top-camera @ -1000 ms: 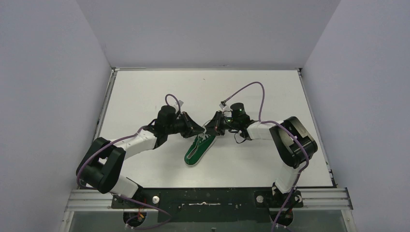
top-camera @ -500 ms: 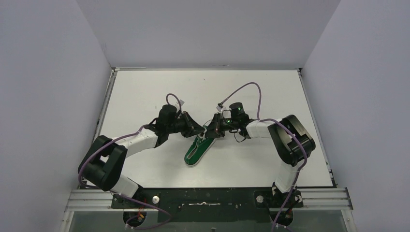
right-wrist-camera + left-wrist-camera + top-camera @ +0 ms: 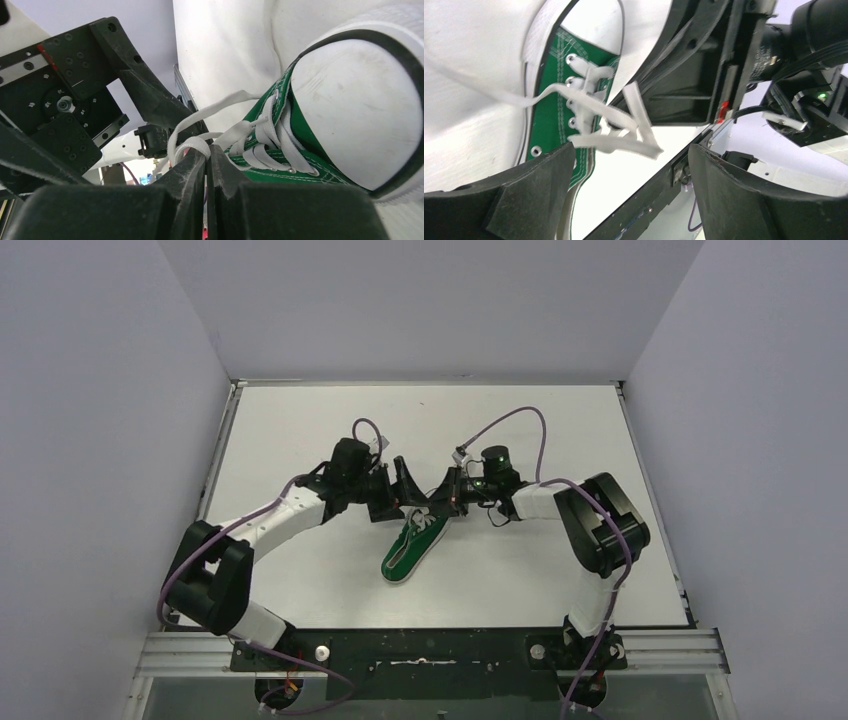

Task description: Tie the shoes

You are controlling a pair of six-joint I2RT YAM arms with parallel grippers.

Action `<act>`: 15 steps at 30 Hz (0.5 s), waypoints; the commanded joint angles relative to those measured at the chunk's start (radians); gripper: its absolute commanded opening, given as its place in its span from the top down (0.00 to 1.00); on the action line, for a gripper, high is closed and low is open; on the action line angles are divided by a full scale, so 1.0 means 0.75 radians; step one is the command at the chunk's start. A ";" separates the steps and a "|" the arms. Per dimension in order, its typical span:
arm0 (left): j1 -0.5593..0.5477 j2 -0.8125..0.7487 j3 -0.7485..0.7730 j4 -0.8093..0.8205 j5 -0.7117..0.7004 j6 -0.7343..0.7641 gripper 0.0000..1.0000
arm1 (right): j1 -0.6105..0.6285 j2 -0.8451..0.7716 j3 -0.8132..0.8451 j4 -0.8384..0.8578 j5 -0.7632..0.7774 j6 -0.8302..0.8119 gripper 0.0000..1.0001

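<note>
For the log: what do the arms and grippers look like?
The left arm and right arm have white link shells and black joints, each trailed by a looping purple cable. The left gripper and right gripper are black with two wedge-shaped fingers. A green light glows at the right wrist.

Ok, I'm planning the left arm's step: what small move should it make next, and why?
Probably close the left gripper on the lace loop: the loop lies between its open jaws, while the right gripper pinches a lace strand.

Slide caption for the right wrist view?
Right gripper shut on a white lace loop, green canvas sneaker with white toe cap alongside.
</note>
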 commanded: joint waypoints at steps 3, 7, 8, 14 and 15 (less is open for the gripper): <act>0.037 -0.121 0.109 -0.425 0.006 0.331 0.13 | -0.012 0.033 0.025 0.098 -0.079 0.010 1.00; 0.047 -0.172 0.083 -0.475 0.007 0.387 0.27 | -0.012 0.047 0.035 0.101 -0.092 0.014 1.00; 0.049 -0.176 0.075 -0.469 0.017 0.389 0.36 | -0.012 0.051 0.038 0.102 -0.096 0.017 1.00; -0.019 -0.152 0.088 -0.390 0.011 0.506 0.68 | -0.011 0.046 0.045 0.107 -0.121 0.039 1.00; -0.034 -0.137 0.104 -0.386 -0.007 0.538 0.69 | -0.010 0.043 0.047 0.101 -0.120 0.036 1.00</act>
